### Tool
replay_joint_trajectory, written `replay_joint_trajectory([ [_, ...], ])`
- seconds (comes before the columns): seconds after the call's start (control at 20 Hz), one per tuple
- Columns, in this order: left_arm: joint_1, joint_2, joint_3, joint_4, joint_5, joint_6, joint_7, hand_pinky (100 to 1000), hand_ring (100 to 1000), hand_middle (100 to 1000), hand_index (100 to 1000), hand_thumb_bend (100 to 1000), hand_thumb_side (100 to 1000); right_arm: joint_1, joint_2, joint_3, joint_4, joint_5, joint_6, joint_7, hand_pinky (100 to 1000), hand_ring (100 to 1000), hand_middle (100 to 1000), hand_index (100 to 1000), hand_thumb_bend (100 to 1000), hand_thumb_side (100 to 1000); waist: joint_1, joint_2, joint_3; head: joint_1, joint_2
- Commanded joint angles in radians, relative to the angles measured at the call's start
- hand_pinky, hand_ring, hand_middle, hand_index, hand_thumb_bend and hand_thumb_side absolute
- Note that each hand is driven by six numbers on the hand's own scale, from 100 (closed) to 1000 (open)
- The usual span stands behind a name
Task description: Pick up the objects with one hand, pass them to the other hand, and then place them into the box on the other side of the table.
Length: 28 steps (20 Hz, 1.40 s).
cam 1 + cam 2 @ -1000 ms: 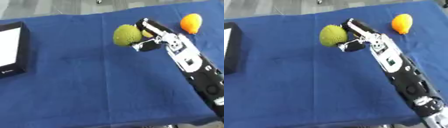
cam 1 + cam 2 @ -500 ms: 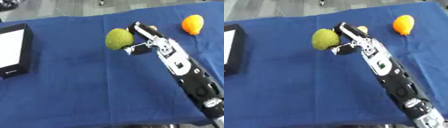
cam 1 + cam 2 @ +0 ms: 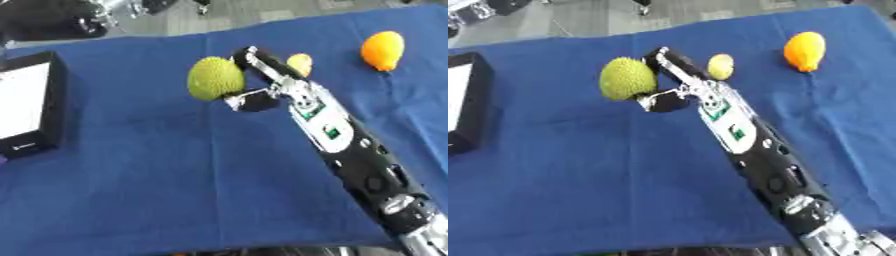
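My right hand holds a bumpy green round fruit above the blue table, pinched between its fingers on the right and the thumb below. The arm stretches in from the lower right. A small yellow-green fruit lies on the cloth just behind the hand. An orange fruit lies at the far right. The black box with a white inside stands at the left edge. The left hand shows at the top left of both views.
The blue cloth covers the whole table, with bare cloth between the held fruit and the box. My left hand hangs over the far left edge of the table.
The right hand has carried the green fruit leftward, toward the middle of the table. The small yellow-green fruit, partly hidden behind the hand before, now shows more clearly.
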Motion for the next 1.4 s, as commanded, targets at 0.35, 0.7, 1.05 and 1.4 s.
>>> replay_joint_trajectory([
  [0.35, -0.046, -0.085, -0.039, 0.073, -0.155, 0.012, -0.083, 761, 830, 836, 826, 626, 604, -0.047, 0.063, 0.005, 0.059, 0.066, -0.032, -0.054, 725, 619, 445, 535, 100, 100, 0.005, -0.030, 0.016, -0.020, 0.006],
  [0.7, -0.075, -0.110, -0.075, 0.168, -0.263, -0.015, -0.156, 775, 839, 844, 833, 612, 562, -0.046, 0.089, 0.002, 0.099, 0.098, -0.048, -0.089, 724, 618, 443, 534, 100, 100, 0.016, -0.038, 0.027, -0.031, 0.006],
  [1.05, -0.102, -0.118, -0.087, 0.245, -0.348, -0.057, -0.271, 789, 846, 851, 841, 634, 556, -0.051, 0.100, 0.003, 0.106, 0.102, -0.053, -0.100, 722, 618, 443, 533, 100, 100, 0.017, -0.040, 0.031, -0.026, 0.006],
  [1.4, -0.122, -0.132, -0.106, 0.337, -0.434, -0.077, -0.337, 792, 844, 848, 836, 573, 540, -0.052, 0.111, -0.001, 0.106, 0.108, -0.048, -0.117, 722, 618, 442, 532, 100, 100, 0.017, -0.042, 0.031, -0.020, 0.006],
])
